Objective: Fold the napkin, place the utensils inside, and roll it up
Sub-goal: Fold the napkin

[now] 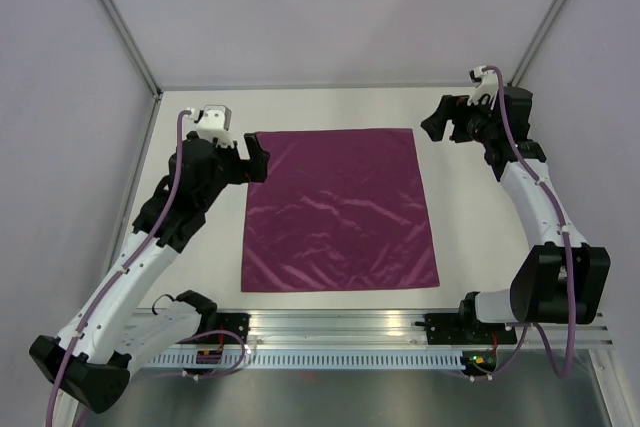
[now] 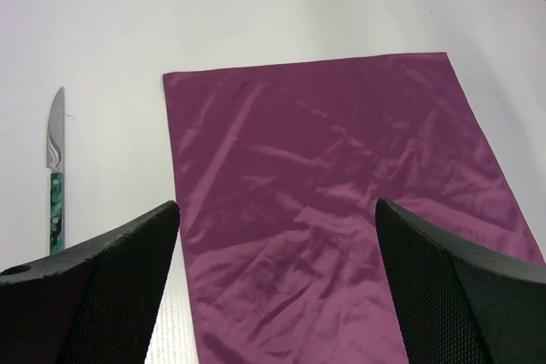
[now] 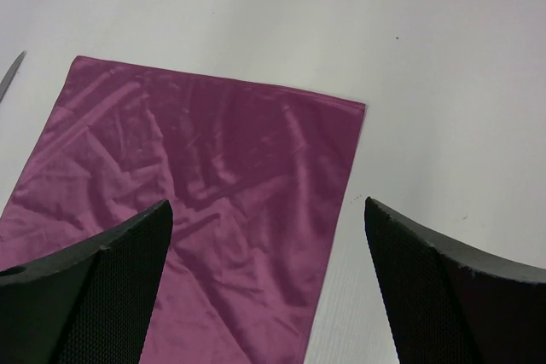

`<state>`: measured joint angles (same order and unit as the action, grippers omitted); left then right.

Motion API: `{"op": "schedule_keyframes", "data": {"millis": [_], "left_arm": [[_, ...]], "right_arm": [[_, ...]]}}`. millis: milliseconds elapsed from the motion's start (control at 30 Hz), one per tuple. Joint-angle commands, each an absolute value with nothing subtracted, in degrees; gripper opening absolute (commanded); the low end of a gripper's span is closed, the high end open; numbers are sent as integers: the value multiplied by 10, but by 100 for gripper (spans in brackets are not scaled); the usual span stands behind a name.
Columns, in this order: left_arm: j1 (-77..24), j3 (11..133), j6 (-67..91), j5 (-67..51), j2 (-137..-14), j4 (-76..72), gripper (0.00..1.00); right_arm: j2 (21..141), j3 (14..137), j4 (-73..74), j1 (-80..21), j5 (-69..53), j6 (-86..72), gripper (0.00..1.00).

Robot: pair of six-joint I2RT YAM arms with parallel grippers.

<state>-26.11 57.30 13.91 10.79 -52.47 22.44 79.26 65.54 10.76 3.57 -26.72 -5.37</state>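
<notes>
Starting state. The napkin (image 1: 340,209) lies flat and unfolded, lightly creased, at the centre of the white desk (image 1: 460,217). The left fingers (image 2: 119,287) stand wide at its far left corner. The right fingers (image 3: 444,296), equally wide, hover beside its far right corner. Neither pair holds anything. A green-handled knife (image 2: 55,168) lies apart from the napkin's edge.

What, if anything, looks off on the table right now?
Nothing much. The dark magenta-purple cloth napkin lies flat, unfolded, lightly creased. Only one utensil shows: a steel knife with a green patterned handle, lying clear of the napkin's edge in the left wrist view.
</notes>
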Motion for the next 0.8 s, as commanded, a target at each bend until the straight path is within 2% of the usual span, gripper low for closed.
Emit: {"op": "schedule_keyframes", "data": {"millis": [0,200,267,333,400,500,633,767], "left_arm": [[-260,588,106,83,-519,208,100],[-281,603,109,58,-542,204,100],[-312,618,118,90,-568,204,100],[-385,642,122,152,-596,203,100],[-468,661,124,193,-653,186,100],[-538,664,134,211,-729,114,100],[-604,695,127,216,-838,55,98],[-657,733,122,222,-946,26,92]], "right_arm": [[776,667,84,40,-273,-58,98],[766,685,107,56,-324,-49,98],[759,693,112,59,-324,-48,98],[743,700,119,60,-318,-43,98],[730,723,129,60,-310,-38,98],[725,774,175,60,-289,-25,98],[715,807,222,60,-263,-23,98],[700,807,223,61,-262,-39,98]]}}
